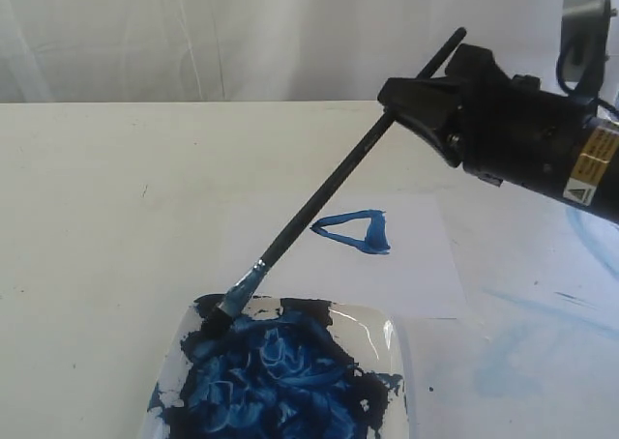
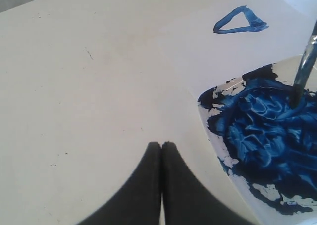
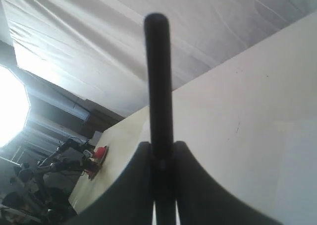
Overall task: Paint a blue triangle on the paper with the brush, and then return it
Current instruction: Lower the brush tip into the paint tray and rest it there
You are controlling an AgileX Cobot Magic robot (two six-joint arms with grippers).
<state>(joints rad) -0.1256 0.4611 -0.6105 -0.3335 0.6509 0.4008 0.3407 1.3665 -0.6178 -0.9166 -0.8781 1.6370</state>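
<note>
Blue paint point(image 1: 280, 381) is filling the tray point(image 1: 392, 335). Exterior: right jaws are gripping the brush point(image 1: 319, 202) high on its handle, tilted, with the bristles held above the tray. It's probably being returned, as the triangle point(image 1: 377, 234) is sitting finished on the paper point(image 1: 426, 265) beyond. Left wrist: left jaws are sitting closed and empty over the desk point(image 2: 74, 111) beside the tray, out of the way. Right wrist: handle is sitting clamped, end poking past.

1. The tabletop point(image 1: 106, 217) I work over is flat and cream-coloured.
2. A white paper point(image 1: 416, 275) lies flat on it, right of the middle in the exterior view and slightly brighter than the surface.
3. A paint tray point(image 1: 395, 362) sits on it nearer the camera, just beside the paper's near edge. I cannot tell whether they touch.
4. Pale-blue smears point(image 1: 503, 362) mark the bare surface on my right.
5. Small dark specks point(image 1: 145, 190) dot the left part.
</note>
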